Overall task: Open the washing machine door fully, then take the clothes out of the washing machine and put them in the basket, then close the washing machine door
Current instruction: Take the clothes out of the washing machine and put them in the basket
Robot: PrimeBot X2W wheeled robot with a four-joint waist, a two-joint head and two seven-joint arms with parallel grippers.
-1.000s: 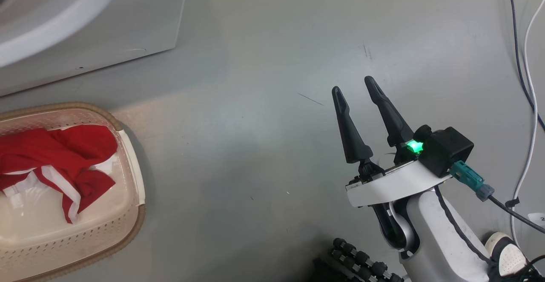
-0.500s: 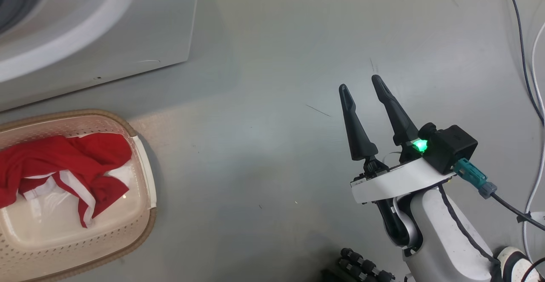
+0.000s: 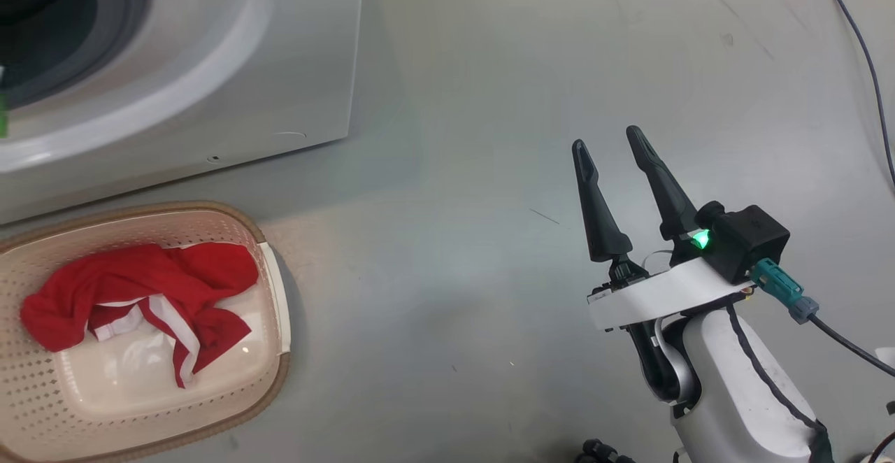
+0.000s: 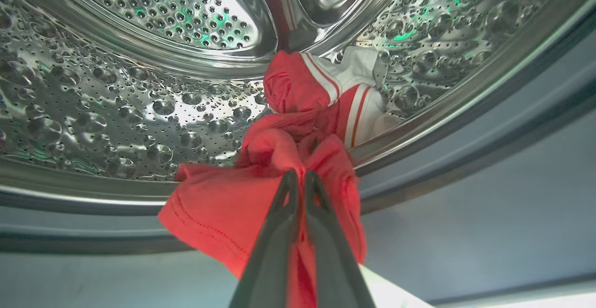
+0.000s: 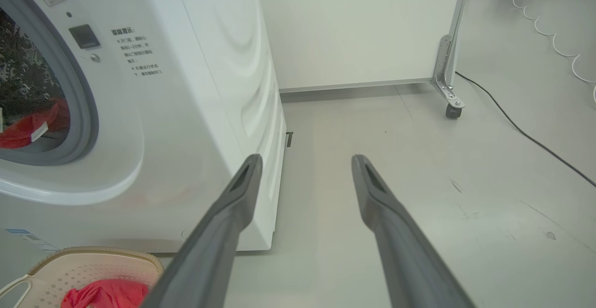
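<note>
Red clothes (image 4: 209, 210) clamped in the left fingers (image 4: 272, 252) at the drum lip (image 4: 93, 190) — right fingers (image 3: 598, 211) splayed above the floor (image 3: 454, 169).

Red clothes (image 4: 260, 205) with white stripes; cream basket (image 3: 42, 407), brown rim.

Notice (image 5: 136, 52): dark print on washing machine (image 5: 223, 112) front, at ten o'clock; too small to be read.
Readable text: none.
</note>
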